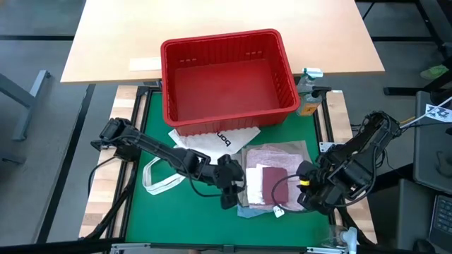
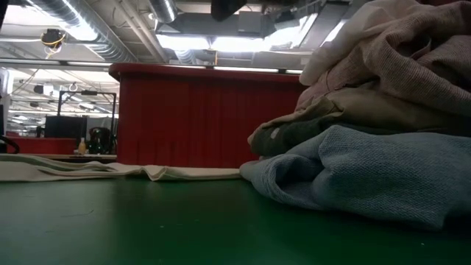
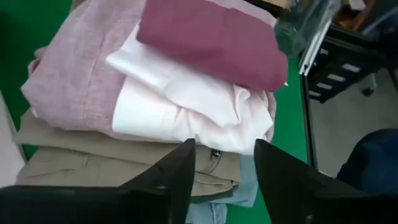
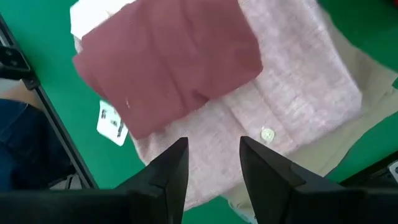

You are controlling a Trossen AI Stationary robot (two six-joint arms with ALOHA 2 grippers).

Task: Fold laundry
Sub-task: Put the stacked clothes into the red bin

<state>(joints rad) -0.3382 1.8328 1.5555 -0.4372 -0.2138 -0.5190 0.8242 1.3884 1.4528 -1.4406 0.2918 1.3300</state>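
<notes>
I see a stack of folded soft cloth laundry [image 1: 268,182] lying on the green surface [image 1: 141,212], toward five o'clock from the red slotted plastic basket [image 1: 226,77]. A folded maroon garment [image 4: 168,68] tops it, beside a small white piece [image 3: 186,99]; below come mottled pink cloth [image 4: 298,106], beige-khaki cloth [image 3: 93,165] and light blue cloth [image 2: 368,173]. My left gripper [image 1: 232,189] hovers at the stack's nine o'clock edge, fingers apart, holding nothing. My right gripper [image 1: 305,192] waits at its three o'clock edge, fingers likewise parted and empty. A white tote bag with black lettering [image 1: 208,141] lies flat at the basket's six o'clock.
</notes>
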